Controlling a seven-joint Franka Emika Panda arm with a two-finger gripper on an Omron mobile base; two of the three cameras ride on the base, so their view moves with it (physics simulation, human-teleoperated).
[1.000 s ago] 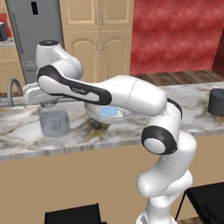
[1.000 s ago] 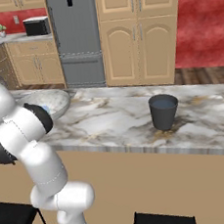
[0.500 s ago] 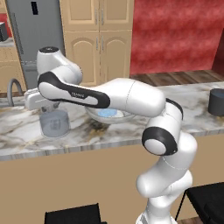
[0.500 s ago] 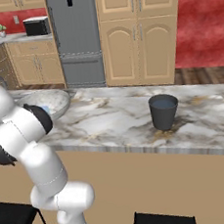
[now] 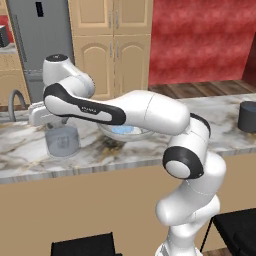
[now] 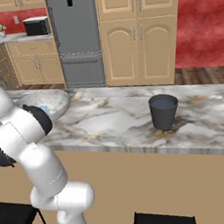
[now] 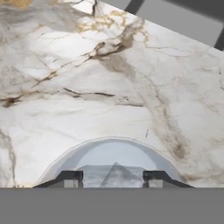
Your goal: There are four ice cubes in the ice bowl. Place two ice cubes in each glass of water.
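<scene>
Glossy veined marble counter (image 7: 109, 78)

Open marble, few obstacles
We see bare counter (image 6: 115, 121) between the ice bowl (image 6: 51, 102) and dark tumbler (image 6: 163, 111); the translucent tumbler (image 5: 62, 141) stands beside the bowl.

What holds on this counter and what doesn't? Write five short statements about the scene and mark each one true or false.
1. The gripper hangs over the clear glass. True.
2. The dark glass lies tipped on its side. False: it stands upright on the counter.
3. A pale ice cube appears to be held in the gripper. True.
4. The two glasses stand touching each other. False: they are far apart, with the bowl between them.
5. The bowl sits on the floor. False: it rests on the counter.
</scene>
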